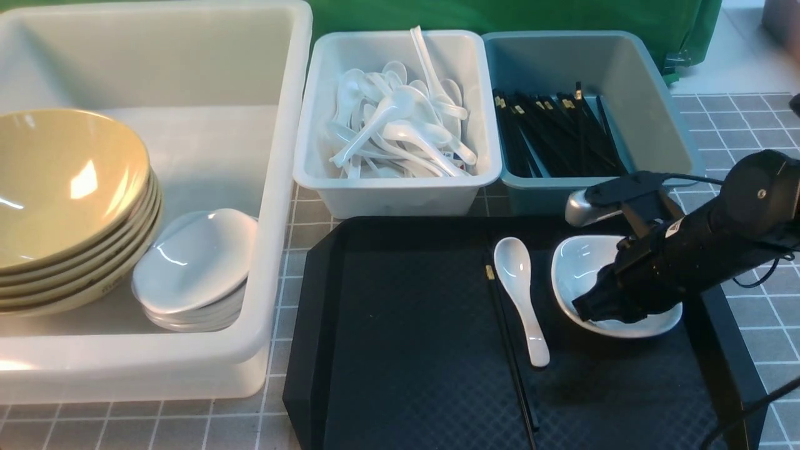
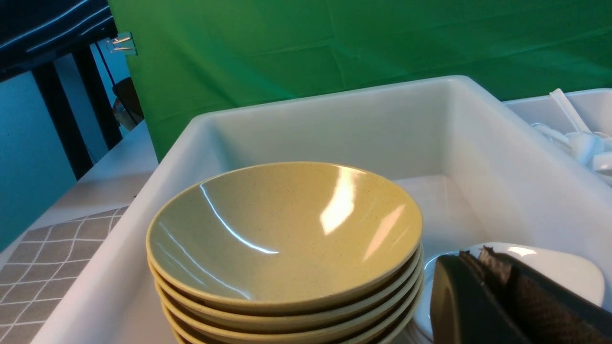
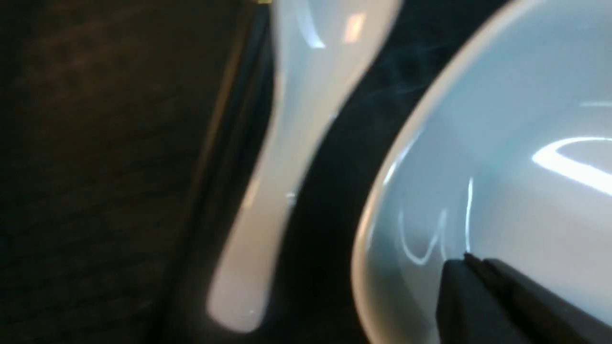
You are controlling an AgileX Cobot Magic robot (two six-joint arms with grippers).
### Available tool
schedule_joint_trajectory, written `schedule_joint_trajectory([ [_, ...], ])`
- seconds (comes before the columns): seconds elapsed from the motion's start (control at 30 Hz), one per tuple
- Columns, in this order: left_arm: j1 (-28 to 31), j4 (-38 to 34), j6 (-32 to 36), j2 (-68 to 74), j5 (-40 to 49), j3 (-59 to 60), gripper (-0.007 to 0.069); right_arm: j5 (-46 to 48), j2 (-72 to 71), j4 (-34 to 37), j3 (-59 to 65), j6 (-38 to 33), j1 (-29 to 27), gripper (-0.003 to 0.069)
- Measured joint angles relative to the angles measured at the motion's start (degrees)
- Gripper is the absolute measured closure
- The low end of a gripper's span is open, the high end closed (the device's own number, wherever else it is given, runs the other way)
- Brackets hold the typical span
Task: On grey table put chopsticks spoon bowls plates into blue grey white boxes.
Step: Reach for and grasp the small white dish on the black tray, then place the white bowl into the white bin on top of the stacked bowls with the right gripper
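Note:
My right gripper [image 1: 585,310] is shut, its tip low over the inside of a small white plate [image 1: 578,262] on the black tray; the right wrist view shows the closed jaws [image 3: 466,260] over that plate [image 3: 502,167]. A white spoon [image 1: 519,281] and a pair of black chopsticks [image 1: 506,337] lie just left of the plate. My left gripper [image 2: 471,255] is shut and empty, held up short of the stacked white plates [image 2: 559,272] and the yellow bowls [image 2: 282,229] in the white tub [image 2: 334,100]. It does not show in the front view.
The black tray [image 1: 406,344] lies on the grey table [image 1: 744,125]. The tub [image 1: 275,187] holds stacked bowls [image 1: 56,181] and plates [image 1: 194,262]. A pale bin [image 1: 400,194] holds several spoons. A blue-grey bin [image 1: 662,106] holds several chopsticks.

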Motion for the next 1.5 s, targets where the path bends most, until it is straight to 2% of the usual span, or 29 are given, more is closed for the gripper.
schedule_joint_trajectory([
  [0.1, 0.0, 0.2, 0.0, 0.0, 0.0, 0.0, 0.0633, 0.3, -4.7, -0.2, 0.0, 1.5, -1.4, 0.0529],
  [0.13, 0.0, 0.2, 0.0, 0.0, 0.0, 0.0, 0.0633, 0.3, -4.7, -0.2, 0.0, 1.5, -1.5, 0.0522],
  [0.23, 0.0, 0.2, 0.0, 0.0, 0.0, 0.0, 0.0633, 0.3, -7.6, -1.6, 0.0, 4.0, -5.3, 0.0370],
  [0.4, 0.0, 0.2, 0.0, 0.0, 0.0, 0.0, 0.0633, -0.1, -3.9, -2.7, 0.2, 5.2, -9.5, 0.0198],
  [0.53, 0.0, 0.3, 0.0, 0.0, 0.0, 0.0, 0.0633, -1.7, 0.5, -2.6, 0.3, 7.0, -10.0, 0.0170],
  [0.67, 0.0, 0.4, 0.0, 0.0, 0.0, 0.0, 0.0633, -2.6, 3.6, 0.5, 0.3, 6.1, -9.8, 0.0195],
  [0.73, 0.0, 0.4, 0.0, 0.0, 0.0, 0.0, 0.0633, -3.3, 4.1, 2.1, 0.2, 3.7, -9.3, 0.0272],
  [0.83, 0.0, 0.4, 0.0, 0.0, 0.0, 0.0, 0.0633, -2.7, 3.5, 3.9, -0.4, 2.2, -8.8, 0.0469],
  [0.93, 0.0, 0.4, 0.0, 0.0, 0.0, 0.0, 0.0633, -0.7, 0.6, 4.9, -1.9, 1.1, -8.7, 0.0565],
  [1.07, 0.0, 0.4, 0.0, 0.0, 0.0, 0.0, 0.0633, 1.1, -5.1, 3.7, -5.9, 0.4, -7.3, 0.0598],
  [1.17, 0.0, 0.5, 0.0, 0.0, 0.0, 0.0, 0.0633, 1.4, -8.7, 6.0, -11.3, -0.8, -2.7, 0.0598],
  [1.3, 0.0, 0.6, 0.0, 0.0, 0.0, 0.0, 0.0633, -0.8, -8.0, 13.6, -21.5, -5.4, 10.0, 0.0598],
  [1.37, 0.0, 0.6, 0.0, 0.0, 0.0, 0.0, 0.0633, -2.5, -6.4, 15.4, -24.6, -6.9, 14.7, 0.0598],
  [1.43, 0.0, 0.6, 0.0, 0.0, 0.0, 0.0, 0.0633, -5.3, -1.2, 16.7, -30.1, -8.6, 22.1, 0.0598],
  [1.5, 0.0, 0.6, 0.0, 0.0, 0.0, 0.0, 0.0633, -5.9, 1.3, 16.9, -32.2, -9.0, 24.2, 0.0598],
])
